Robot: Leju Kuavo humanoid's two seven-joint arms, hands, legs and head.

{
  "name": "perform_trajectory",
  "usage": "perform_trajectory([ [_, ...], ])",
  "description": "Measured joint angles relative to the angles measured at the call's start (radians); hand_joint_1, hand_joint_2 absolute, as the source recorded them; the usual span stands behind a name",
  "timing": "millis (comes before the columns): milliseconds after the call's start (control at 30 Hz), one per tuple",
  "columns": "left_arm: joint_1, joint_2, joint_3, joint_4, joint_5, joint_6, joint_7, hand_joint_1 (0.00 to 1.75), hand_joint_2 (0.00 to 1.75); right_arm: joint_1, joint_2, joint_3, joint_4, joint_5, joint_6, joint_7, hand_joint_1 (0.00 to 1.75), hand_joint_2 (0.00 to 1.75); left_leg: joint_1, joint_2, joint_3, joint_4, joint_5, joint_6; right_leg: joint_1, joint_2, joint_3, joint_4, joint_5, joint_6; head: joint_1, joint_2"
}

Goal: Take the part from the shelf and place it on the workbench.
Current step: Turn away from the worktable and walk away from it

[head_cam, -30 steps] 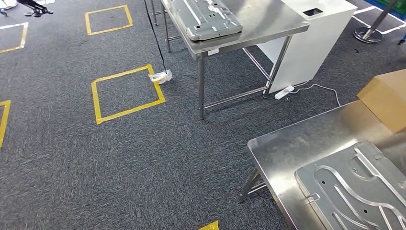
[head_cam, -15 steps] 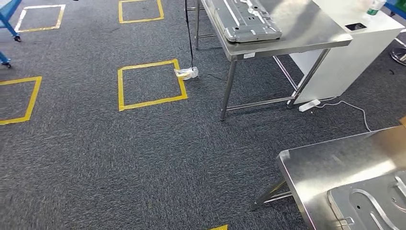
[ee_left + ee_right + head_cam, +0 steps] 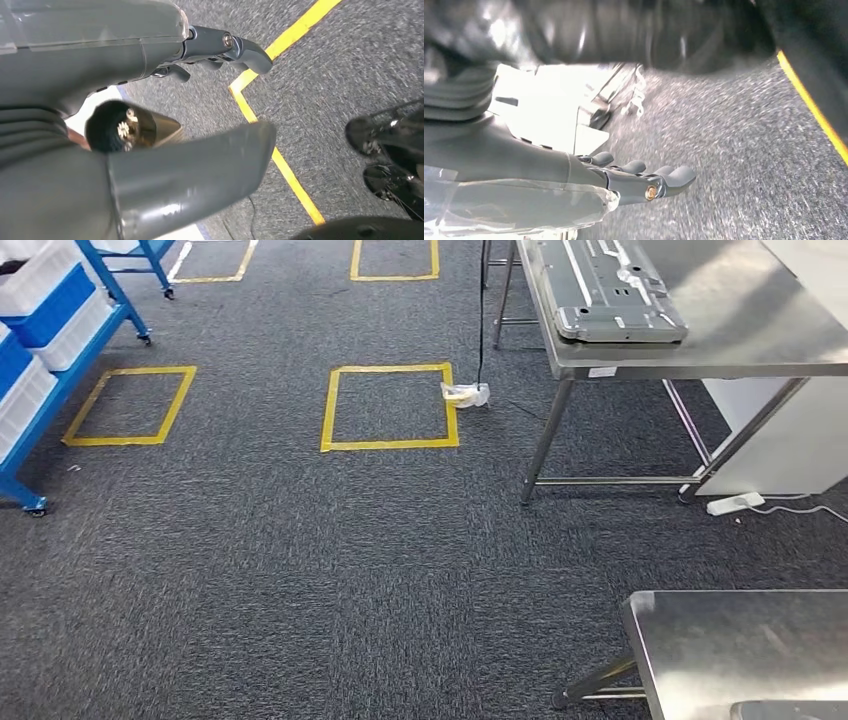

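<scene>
Grey carpet, yellow tape squares | steel workbench bears part | left hand, right hand released, empty

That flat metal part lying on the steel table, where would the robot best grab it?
Probably by the near short edge of the metal part, which sits back from the table front slightly. It lies flat, so fingers could slip under that lip, approaching from the carpet side.

Brushed, dully gleaming steel workbench bearing a stamped matt-grey metal part, over rough dark carpet marked with glossy yellow tape.
</scene>
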Motion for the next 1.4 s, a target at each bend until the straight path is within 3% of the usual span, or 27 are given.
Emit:
perform_trajectory([
  [33,0.001,0.000,-0.006,0.000,-0.001,0.001,0.000,0.00,0.00,0.000,0.000,0.003,0.002,-0.001,0.004,0.000,0.00,1.75,0.000,0.002,0.009,-0.015,0.018,0.001,0.002,-0.015,0.001,0.001,-0.002,0.000,0.000,0.000],
  [100,0.003,0.000,-0.016,0.000,0.002,0.004,0.000,0.00,0.00,0.003,0.000,0.007,0.003,-0.007,0.009,-0.003,0.00,1.75,-0.005,0.031,0.084,-0.152,0.078,0.010,0.005,-0.045,0.007,0.002,-0.009,0.001,0.000,0.000],
  [167,0.002,-0.007,-0.021,0.000,0.015,0.014,0.006,0.00,0.00,0.007,0.000,0.008,0.003,-0.020,0.010,-0.012,0.00,1.75,-0.015,0.064,0.144,-0.264,0.108,0.026,0.010,-0.069,0.011,0.004,-0.017,0.006,0.000,0.000],
  [200,0.003,-0.017,-0.021,0.001,0.025,0.026,0.012,0.00,0.00,0.008,-0.001,0.008,0.003,-0.026,0.008,-0.022,0.00,1.75,-0.020,0.069,0.150,-0.279,0.104,0.032,0.011,-0.078,0.012,0.004,-0.019,0.010,0.000,0.000],
  [267,0.009,-0.051,-0.020,0.001,0.042,0.066,0.039,0.00,0.00,0.008,-0.002,0.008,0.003,-0.031,-0.001,-0.046,0.00,1.75,-0.020,0.049,0.150,-0.287,0.110,0.042,0.013,-0.092,0.014,0.002,-0.022,0.017,0.000,0.000],
  [300,0.010,-0.069,-0.019,0.002,0.046,0.086,0.055,0.00,0.00,0.007,0.001,0.008,0.003,-0.030,-0.006,-0.054,0.00,1.75,-0.017,0.039,0.152,-0.295,0.113,0.045,0.012,-0.080,0.013,0.008,-0.028,0.023,0.001,0.000],
  [367,0.005,-0.105,-0.019,0.003,0.050,0.114,0.079,0.00,0.00,0.006,0.009,0.008,0.002,-0.038,-0.011,-0.052,0.00,1.75,-0.009,0.019,0.157,-0.308,0.123,0.053,0.007,-0.024,-0.012,0.070,-0.068,0.037,0.003,0.000],
  [433,-0.002,-0.127,-0.019,0.005,0.061,0.119,0.081,0.00,0.00,0.005,0.015,0.005,0.002,-0.073,-0.016,-0.038,0.00,1.75,-0.009,-0.004,0.155,-0.310,0.125,0.056,0.000,0.030,-0.068,0.196,-0.131,0.047,0.004,0.000],
  [500,0.000,-0.137,-0.015,0.007,0.084,0.113,0.068,0.00,0.00,0.006,0.017,-0.007,0.002,-0.115,-0.025,-0.026,0.00,1.75,-0.008,-0.028,0.154,-0.309,0.125,0.056,-0.004,0.044,-0.116,0.298,-0.162,0.051,0.004,0.000],
  [533,0.005,-0.138,-0.008,0.007,0.099,0.108,0.058,0.00,0.00,0.008,0.018,-0.016,0.002,-0.134,-0.031,-0.022,0.00,1.75,-0.007,-0.043,0.155,-0.308,0.125,0.055,-0.007,0.046,-0.118,0.300,-0.147,0.054,0.004,0.000],
  [567,0.011,-0.138,0.001,0.008,0.116,0.103,0.045,0.00,0.00,0.011,0.020,-0.027,0.002,-0.154,-0.040,-0.020,0.00,1.75,-0.006,-0.057,0.157,-0.306,0.125,0.052,-0.013,0.048,-0.099,0.256,-0.111,0.056,0.004,0.000],
  [633,0.027,-0.131,0.026,0.005,0.151,0.094,0.023,0.00,0.00,0.018,0.025,-0.049,0.002,-0.192,-0.059,-0.020,0.00,1.75,-0.004,-0.086,0.156,-0.296,0.122,0.043,-0.027,0.082,-0.038,0.113,-0.034,0.066,0.004,0.000],
  [667,0.034,-0.126,0.041,0.001,0.166,0.089,0.016,0.00,0.00,0.021,0.027,-0.061,0.002,-0.213,-0.070,-0.020,0.00,1.75,-0.004,-0.098,0.151,-0.289,0.121,0.037,-0.033,0.103,-0.017,0.061,-0.017,0.067,0.003,0.000],
  [733,0.049,-0.117,0.072,-0.011,0.191,0.078,0.009,0.00,0.00,0.027,0.031,-0.087,0.002,-0.248,-0.088,-0.018,0.00,1.75,-0.003,-0.122,0.137,-0.283,0.126,0.024,-0.033,0.124,-0.008,0.030,-0.017,0.060,0.003,0.000],
  [800,0.067,-0.113,0.104,-0.022,0.212,0.071,0.009,0.00,0.00,0.030,0.035,-0.113,0.001,-0.271,-0.103,-0.015,0.00,1.75,-0.001,-0.137,0.128,-0.281,0.130,0.014,-0.032,0.099,-0.009,0.025,-0.013,0.045,0.003,0.000],
  [867,0.079,-0.113,0.137,-0.030,0.247,0.074,0.017,0.00,0.00,0.034,0.042,-0.137,0.000,-0.293,-0.122,-0.017,0.00,1.75,-0.004,-0.091,0.107,-0.241,0.103,0.006,-0.032,0.071,-0.008,0.019,-0.008,0.029,0.001,0.000],
  [933,0.080,-0.120,0.181,-0.044,0.293,0.083,0.027,0.00,0.00,0.045,0.047,-0.166,-0.001,-0.322,-0.145,-0.023,0.00,1.75,-0.007,-0.025,0.053,-0.128,0.041,0.001,-0.028,0.034,-0.009,0.016,-0.007,0.020,0.000,0.000],
  [1000,0.079,-0.132,0.227,-0.059,0.323,0.091,0.033,0.00,0.00,0.057,0.049,-0.197,-0.001,-0.343,-0.160,-0.028,0.00,1.75,-0.006,-0.004,0.001,-0.012,-0.004,-0.002,-0.023,-0.006,-0.010,0.016,-0.009,0.015,0.000,0.000],
  [1033,0.079,-0.138,0.246,-0.066,0.331,0.095,0.034,0.00,0.00,0.061,0.050,-0.207,-0.002,-0.347,-0.163,-0.030,0.00,1.75,-0.005,0.000,-0.003,0.005,-0.003,-0.002,-0.022,-0.025,-0.010,0.016,-0.011,0.014,0.000,0.000],
  [1067,0.081,-0.142,0.262,-0.072,0.336,0.098,0.036,0.00,0.00,0.062,0.051,-0.214,-0.002,-0.349,-0.163,-0.032,0.00,1.75,-0.006,0.004,0.014,-0.019,0.016,0.000,-0.021,-0.040,-0.009,0.016,-0.013,0.014,0.000,0.000],
  [1100,0.082,-0.144,0.276,-0.077,0.342,0.102,0.037,0.00,0.00,0.064,0.053,-0.217,-0.002,-0.348,-0.163,-0.033,0.00,1.75,-0.007,0.014,0.050,-0.078,0.048,0.004,-0.020,-0.054,-0.006,0.016,-0.015,0.014,0.000,0.000],
  [1167,0.080,-0.147,0.300,-0.084,0.348,0.108,0.039,0.00,0.00,0.066,0.055,-0.220,-0.003,-0.347,-0.162,-0.029,0.00,1.75,-0.017,0.066,0.127,-0.215,0.089,0.017,-0.015,-0.077,-0.001,0.017,-0.021,0.019,0.000,0.000],
  [1233,0.076,-0.148,0.315,-0.086,0.350,0.110,0.040,0.00,0.00,0.068,0.055,-0.221,-0.003,-0.347,-0.161,-0.024,0.00,1.75,-0.027,0.099,0.157,-0.277,0.093,0.029,-0.010,-0.101,0.001,0.018,-0.026,0.028,0.001,0.000],
  [1300,0.076,-0.150,0.327,-0.087,0.349,0.111,0.040,0.00,0.00,0.068,0.056,-0.221,-0.003,-0.347,-0.161,-0.022,0.00,1.75,-0.025,0.077,0.155,-0.286,0.096,0.038,-0.008,-0.119,0.005,0.018,-0.031,0.036,0.001,0.000],
  [1333,0.076,-0.151,0.331,-0.087,0.347,0.111,0.039,0.00,0.00,0.067,0.056,-0.222,-0.004,-0.347,-0.161,-0.021,0.00,1.75,-0.022,0.064,0.157,-0.291,0.099,0.042,-0.009,-0.102,0.006,0.025,-0.038,0.042,0.002,0.000],
  [1400,0.076,-0.153,0.335,-0.088,0.337,0.110,0.036,0.00,0.00,0.066,0.055,-0.224,-0.004,-0.347,-0.161,-0.019,0.00,1.75,-0.015,0.040,0.163,-0.301,0.106,0.051,-0.013,-0.035,-0.019,0.089,-0.079,0.053,0.003,0.000],
])
